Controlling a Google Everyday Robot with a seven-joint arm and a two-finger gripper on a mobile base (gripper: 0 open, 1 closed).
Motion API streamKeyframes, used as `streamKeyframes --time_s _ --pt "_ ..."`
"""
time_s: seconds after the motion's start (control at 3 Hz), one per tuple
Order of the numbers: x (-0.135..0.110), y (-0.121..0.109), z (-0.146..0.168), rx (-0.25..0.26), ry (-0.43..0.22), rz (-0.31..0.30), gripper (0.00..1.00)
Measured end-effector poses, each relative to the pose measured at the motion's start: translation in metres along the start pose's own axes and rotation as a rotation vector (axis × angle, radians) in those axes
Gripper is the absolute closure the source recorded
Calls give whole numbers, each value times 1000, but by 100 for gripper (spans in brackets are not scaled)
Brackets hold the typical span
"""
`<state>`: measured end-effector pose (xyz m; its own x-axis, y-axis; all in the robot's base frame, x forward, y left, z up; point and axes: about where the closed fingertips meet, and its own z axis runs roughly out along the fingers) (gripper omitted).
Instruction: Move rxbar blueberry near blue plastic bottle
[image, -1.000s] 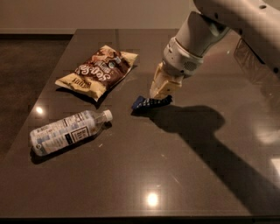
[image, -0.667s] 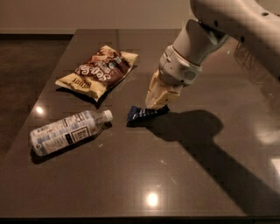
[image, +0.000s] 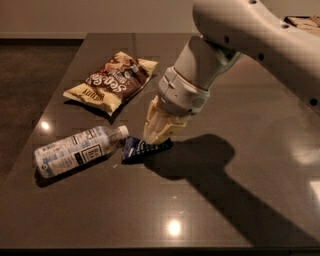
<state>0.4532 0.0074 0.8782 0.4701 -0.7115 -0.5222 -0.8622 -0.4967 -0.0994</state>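
The rxbar blueberry, a small dark blue wrapped bar, lies low at the table, just right of the white cap of the blue plastic bottle. The bottle lies on its side at the front left, cap pointing right. My gripper comes down from the upper right on the white arm. Its cream fingers are shut on the bar's right end. The bar's left end almost touches the bottle cap.
A brown-and-yellow chip bag lies behind the bottle and left of the gripper. The dark table has its left edge close to the bottle and its front edge near the bottom.
My gripper has moved left and toward the front with the bar in it, bringing the bar from mid-table to right beside the bottle's cap. Bottle and chip bag have not moved.
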Motion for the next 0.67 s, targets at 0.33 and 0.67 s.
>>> streamKeyframes --time_s 0.33,0.67 --pt "-28 0 20 -23 -21 -59 84" --pt "-49 1 36 -38 -33 -95 61"
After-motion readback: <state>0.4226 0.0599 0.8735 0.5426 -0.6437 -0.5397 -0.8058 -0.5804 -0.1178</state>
